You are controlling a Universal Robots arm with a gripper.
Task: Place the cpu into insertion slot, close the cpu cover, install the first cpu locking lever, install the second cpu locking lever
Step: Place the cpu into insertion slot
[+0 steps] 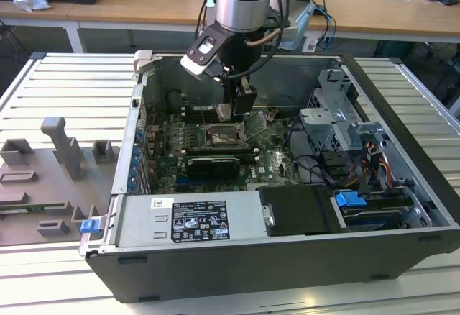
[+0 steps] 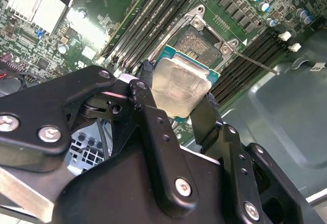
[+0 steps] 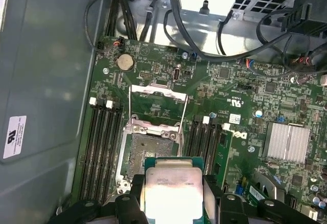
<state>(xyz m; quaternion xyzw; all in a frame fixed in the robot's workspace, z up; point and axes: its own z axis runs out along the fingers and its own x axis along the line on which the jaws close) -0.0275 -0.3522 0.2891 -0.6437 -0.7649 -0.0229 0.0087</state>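
My gripper point(image 1: 243, 108) reaches down into the open computer case and is shut on the cpu point(image 2: 180, 87), a flat square chip with a silvery top on a green base. Black fingers point(image 2: 147, 83) clamp two opposite edges of it. The cpu point(image 3: 172, 191) hangs a little above and just off the insertion slot point(image 3: 148, 152), whose dark centre is uncovered on the green board. The insertion slot point(image 2: 202, 42) also shows beyond the chip in the second wrist view. The cpu cover point(image 3: 158, 91) stands swung open past the slot. A thin locking lever point(image 2: 255, 63) sticks out beside the socket.
Long memory slots point(image 3: 102, 147) flank the socket on both sides. A black card point(image 1: 212, 164) lies across the board in front of it. Cables point(image 1: 323, 164) and a drive cage point(image 1: 338, 117) are at the exterior view's right, the power supply point(image 1: 190, 221) in front. Case walls point(image 1: 140, 99) enclose everything.
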